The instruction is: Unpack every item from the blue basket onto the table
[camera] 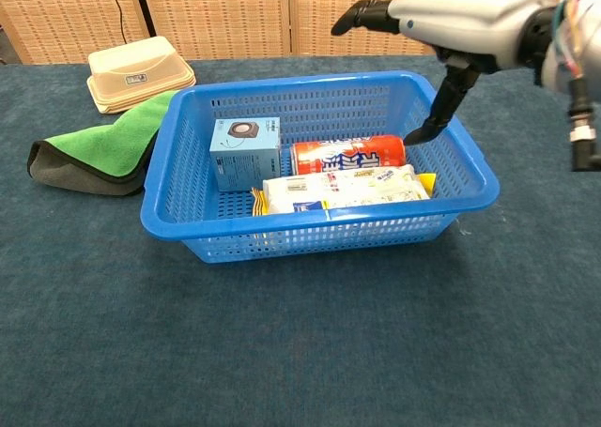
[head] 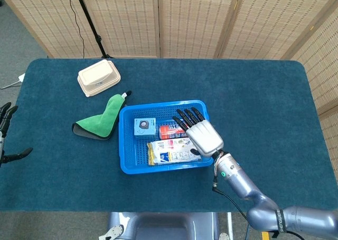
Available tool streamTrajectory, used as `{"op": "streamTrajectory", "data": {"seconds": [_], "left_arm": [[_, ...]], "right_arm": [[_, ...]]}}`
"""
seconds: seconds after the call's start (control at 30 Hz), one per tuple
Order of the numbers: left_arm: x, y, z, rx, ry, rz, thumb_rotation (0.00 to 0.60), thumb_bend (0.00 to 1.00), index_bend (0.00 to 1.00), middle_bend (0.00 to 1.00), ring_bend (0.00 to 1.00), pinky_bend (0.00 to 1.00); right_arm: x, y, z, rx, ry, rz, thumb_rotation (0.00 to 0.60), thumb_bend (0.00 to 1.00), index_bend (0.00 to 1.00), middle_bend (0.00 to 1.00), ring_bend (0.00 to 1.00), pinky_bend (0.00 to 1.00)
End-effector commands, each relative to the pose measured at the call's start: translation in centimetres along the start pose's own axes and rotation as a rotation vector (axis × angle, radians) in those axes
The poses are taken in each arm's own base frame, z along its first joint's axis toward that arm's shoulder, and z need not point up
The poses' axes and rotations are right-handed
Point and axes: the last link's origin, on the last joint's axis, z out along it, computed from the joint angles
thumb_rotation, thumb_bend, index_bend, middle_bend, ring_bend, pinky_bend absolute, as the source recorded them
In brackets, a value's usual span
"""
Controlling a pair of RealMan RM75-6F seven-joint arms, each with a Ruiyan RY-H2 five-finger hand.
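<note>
The blue basket (head: pixel 127 164) (camera: pixel 169 222) sits mid-table. Inside it are a small blue box (head: pixel 144 127) (camera: pixel 245 151), a red can (head: pixel 170 131) (camera: pixel 346 154) lying on its side, and a white wipes packet (head: pixel 169 151) (camera: pixel 338 189) over something yellow. My right hand (head: pixel 199 135) (camera: pixel 441 23) hovers open above the basket's right half, over the can, fingers spread and holding nothing. My left hand (head: pixel 5 134) shows only as open fingers at the head view's far left edge, away from the basket.
A green cloth (head: pixel 102 118) (camera: pixel 99 145) lies left of the basket. A cream lidded container (head: pixel 98 77) (camera: pixel 141 67) stands behind it at the back left. Woven screens back the table.
</note>
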Motion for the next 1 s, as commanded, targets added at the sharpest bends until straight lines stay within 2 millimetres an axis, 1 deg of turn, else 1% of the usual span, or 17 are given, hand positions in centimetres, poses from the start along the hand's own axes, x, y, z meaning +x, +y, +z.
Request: {"op": "streamTrajectory", "data": {"seconds": [0.03, 0.1, 0.23, 0.47, 0.57, 0.73, 1.0], "left_arm": [[-0.4, 0.6, 0.1, -0.013, -0.006, 0.005, 0.6, 0.1, 0.0, 0.0, 0.0, 0.0], [-0.4, 0.6, 0.2, -0.01, -0.004, 0.008, 0.6, 0.1, 0.0, 0.0, 0.0, 0.0], [-0.4, 0.6, 0.3, 0.006, -0.001, 0.007, 0.6, 0.1, 0.0, 0.0, 0.0, 0.0], [-0.6, 0.5, 0.6, 0.02, -0.008, 0.01, 0.6, 0.11, 0.0, 0.0, 0.0, 0.0], [-0.6, 0.4, 0.8, 0.029, -0.009, 0.008, 0.6, 0.11, 0.0, 0.0, 0.0, 0.0], [-0.7, 0.4, 0.8, 0.032, -0.011, 0.008, 0.6, 0.11, 0.0, 0.0, 0.0, 0.0], [-0.8, 0.2, 1.0, 0.041, -0.014, 0.007, 0.6, 0.11, 0.0, 0.0, 0.0, 0.0]], "right_arm": [[-2.0, -0.9, 3.7, -0.008, -0.026, 0.01, 0.6, 0.0, 0.01, 0.04, 0.03, 0.14], [-2.6, -0.7, 4.6, -0.017, -0.026, 0.003, 0.6, 0.0, 0.04, 0.08, 0.07, 0.18], [-3.6, -0.4, 5.5, -0.021, -0.03, -0.007, 0.6, 0.0, 0.09, 0.16, 0.16, 0.25], [-4.8, -0.1, 6.6, -0.023, -0.047, -0.01, 0.6, 0.0, 0.16, 0.22, 0.22, 0.3], [-5.5, -0.1, 7.1, -0.024, -0.061, -0.015, 0.6, 0.0, 0.19, 0.24, 0.24, 0.31], [-6.4, 0.1, 8.1, -0.033, -0.079, -0.029, 0.6, 0.0, 0.2, 0.25, 0.24, 0.31], [-7.2, 0.3, 8.7, -0.04, -0.12, -0.044, 0.6, 0.0, 0.2, 0.25, 0.24, 0.32]]}}
